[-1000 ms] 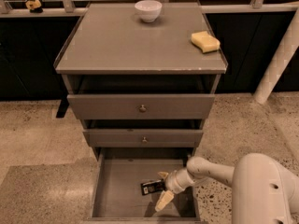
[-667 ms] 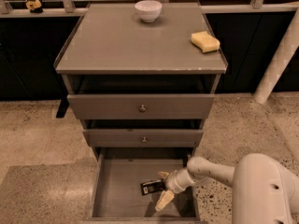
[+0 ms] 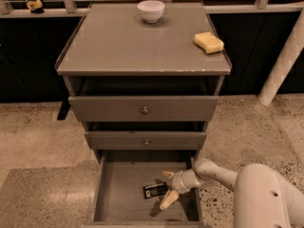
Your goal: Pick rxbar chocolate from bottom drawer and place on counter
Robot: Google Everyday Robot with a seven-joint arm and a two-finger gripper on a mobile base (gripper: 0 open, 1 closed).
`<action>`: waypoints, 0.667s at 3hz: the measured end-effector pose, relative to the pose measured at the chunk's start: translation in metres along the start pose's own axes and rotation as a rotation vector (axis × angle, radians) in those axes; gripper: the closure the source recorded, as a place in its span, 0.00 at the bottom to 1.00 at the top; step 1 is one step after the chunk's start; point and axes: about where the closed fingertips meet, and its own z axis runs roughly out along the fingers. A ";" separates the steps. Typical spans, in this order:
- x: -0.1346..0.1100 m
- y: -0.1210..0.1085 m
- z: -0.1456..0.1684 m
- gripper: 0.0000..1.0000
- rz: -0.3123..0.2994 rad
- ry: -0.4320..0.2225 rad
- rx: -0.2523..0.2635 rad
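White bowl sits at the back. Yellow sponge lies right of that bowl, nearer us. Straight below the bowl, top drawer, then middle drawer, both knobbed. White post stands far right of the bowl, and the gripper sits lowest, well beneath the bowl.

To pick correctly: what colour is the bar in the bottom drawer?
The bar is black, white print; camera view. Gripper beside it.

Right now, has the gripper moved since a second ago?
Yes, slightly. The gripper sits open in the bottom drawer, at the right end of the rxbar chocolate, slightly nearer the drawer's right wall than before.
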 end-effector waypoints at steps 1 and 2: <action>0.007 -0.018 0.005 0.00 -0.031 -0.101 -0.021; 0.006 -0.051 -0.015 0.00 -0.054 -0.116 0.030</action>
